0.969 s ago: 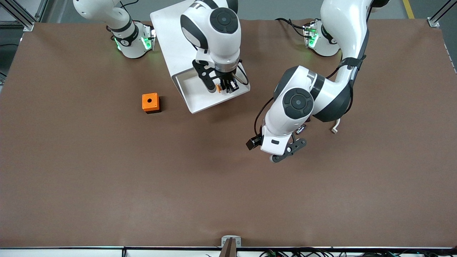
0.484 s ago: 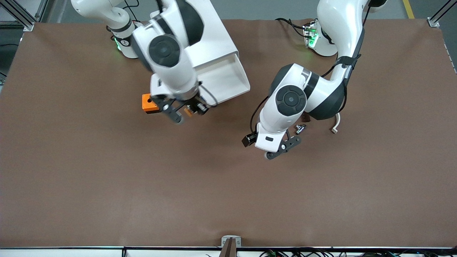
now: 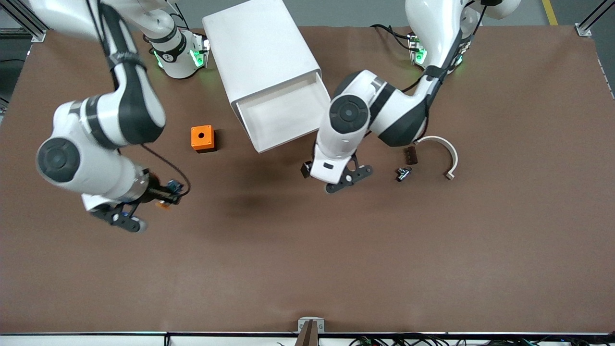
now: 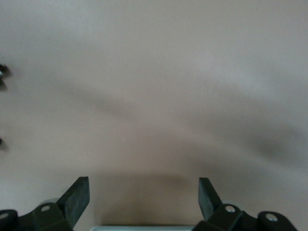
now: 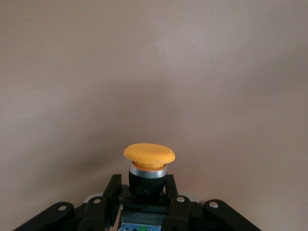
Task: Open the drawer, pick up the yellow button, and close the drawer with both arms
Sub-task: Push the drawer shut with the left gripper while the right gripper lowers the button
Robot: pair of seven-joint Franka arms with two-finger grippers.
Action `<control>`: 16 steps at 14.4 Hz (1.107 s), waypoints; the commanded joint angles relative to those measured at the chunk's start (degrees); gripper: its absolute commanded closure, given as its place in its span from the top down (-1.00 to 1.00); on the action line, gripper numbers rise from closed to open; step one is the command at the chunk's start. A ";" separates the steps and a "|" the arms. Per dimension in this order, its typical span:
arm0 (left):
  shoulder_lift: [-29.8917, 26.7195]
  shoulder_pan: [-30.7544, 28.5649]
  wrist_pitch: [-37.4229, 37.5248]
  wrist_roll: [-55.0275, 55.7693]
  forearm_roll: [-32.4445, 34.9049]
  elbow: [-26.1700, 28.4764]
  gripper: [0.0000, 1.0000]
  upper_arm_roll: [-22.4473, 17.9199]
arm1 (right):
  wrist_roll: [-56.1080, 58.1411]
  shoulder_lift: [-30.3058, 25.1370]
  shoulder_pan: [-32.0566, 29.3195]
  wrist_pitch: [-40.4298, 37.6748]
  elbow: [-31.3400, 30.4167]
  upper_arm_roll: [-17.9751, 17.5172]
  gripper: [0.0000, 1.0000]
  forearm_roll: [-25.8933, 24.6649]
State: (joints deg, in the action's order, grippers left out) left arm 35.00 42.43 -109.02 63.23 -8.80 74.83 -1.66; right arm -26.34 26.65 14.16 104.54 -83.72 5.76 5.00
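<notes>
The top drawer (image 3: 283,117) stands pulled out and empty. The right gripper (image 3: 163,199), jaws clenched on the orange-capped button (image 5: 149,159), hangs over bare counter (image 3: 307,264). The left gripper (image 4: 143,197), jaws released, hovers just in front of the drawer. Closing remains.

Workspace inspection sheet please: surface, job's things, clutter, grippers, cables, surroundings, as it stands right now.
Surface: brown table, bare near the front camera.
Job's things: top drawer of the white cabinet pulled out, nothing seen in it; button in the right gripper.
Clutter: orange cube, small black-and-white part, dark block, curved white strip.
Grippers: right gripper shut on the button over bare table; left gripper open, empty, over bare table beside the drawer.
Cables: black leads at both bases.
Surroundings: metal frame posts at the corners.
</notes>
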 commanded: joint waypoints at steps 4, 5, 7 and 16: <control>0.33 5.46 -0.85 1.99 0.63 0.75 0.99 -0.27 | 14.80 10.16 -9.75 11.19 0.84 -1.37 -0.99 -5.18; 0.51 6.26 -0.85 2.08 0.54 0.75 0.99 -0.27 | 16.82 11.31 -10.99 13.47 0.83 -1.37 -0.99 -5.18; 0.86 7.84 -0.85 3.74 0.54 0.75 0.99 -0.18 | 21.66 13.51 -13.10 18.83 0.31 -1.37 -0.99 -5.18; 1.12 12.50 -0.41 7.87 -8.41 0.93 0.99 -0.18 | 29.15 18.87 -17.06 27.99 0.39 -1.63 -0.99 -4.30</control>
State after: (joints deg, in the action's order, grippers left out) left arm 36.21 53.73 -109.40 69.33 -13.96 75.66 -1.56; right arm 1.20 44.40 -0.56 131.05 -83.91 5.48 0.86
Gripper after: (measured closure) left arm 0.004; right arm 0.590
